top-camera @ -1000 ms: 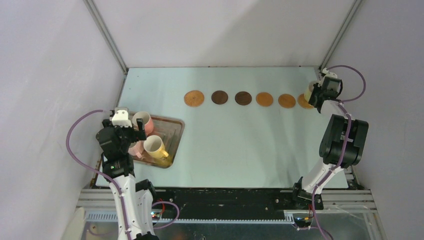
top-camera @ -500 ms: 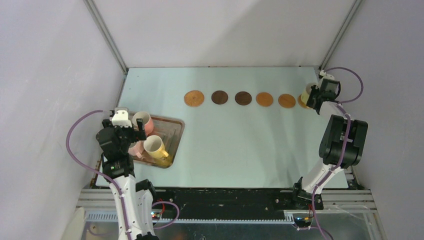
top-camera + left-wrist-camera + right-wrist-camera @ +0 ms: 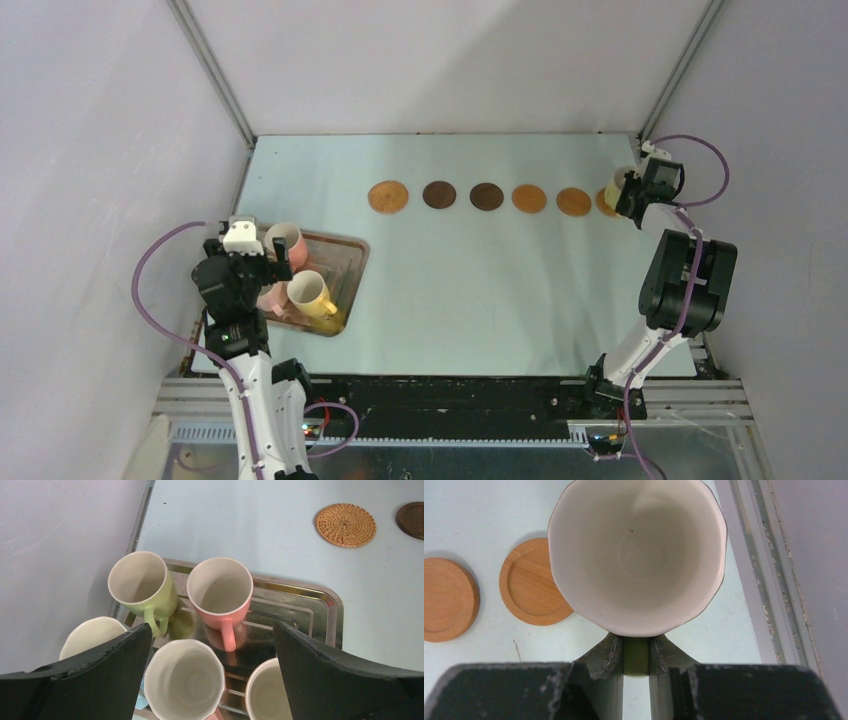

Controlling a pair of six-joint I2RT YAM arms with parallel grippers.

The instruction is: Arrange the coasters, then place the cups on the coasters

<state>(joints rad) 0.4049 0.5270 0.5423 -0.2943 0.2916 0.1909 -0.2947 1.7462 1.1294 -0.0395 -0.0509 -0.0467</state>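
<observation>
Five coasters show in a row: woven (image 3: 388, 196), two dark brown (image 3: 439, 194) (image 3: 487, 196), two orange-brown (image 3: 529, 198) (image 3: 573, 201). The tan edge of a sixth coaster (image 3: 605, 206) peeks out under my right gripper (image 3: 636, 196). That gripper (image 3: 636, 647) is shut on the handle of the pale yellow-green cup (image 3: 636, 555), which hides what lies beneath it. My left gripper (image 3: 212, 630) hangs wide open above the cups on the tray (image 3: 310, 607): green (image 3: 142, 582), salmon pink (image 3: 220, 587), a pale cup (image 3: 184, 680) between the fingers, and the rims of two more.
The metal tray (image 3: 350, 262) sits at the left of the table, beside the left wall. The table's right rail (image 3: 764, 580) runs close beside the held cup. Two orange-brown coasters (image 3: 531, 582) (image 3: 446, 600) lie just left of it.
The right gripper with its cup has shifted slightly at the right end of the coaster row. The left arm has stayed still.
</observation>
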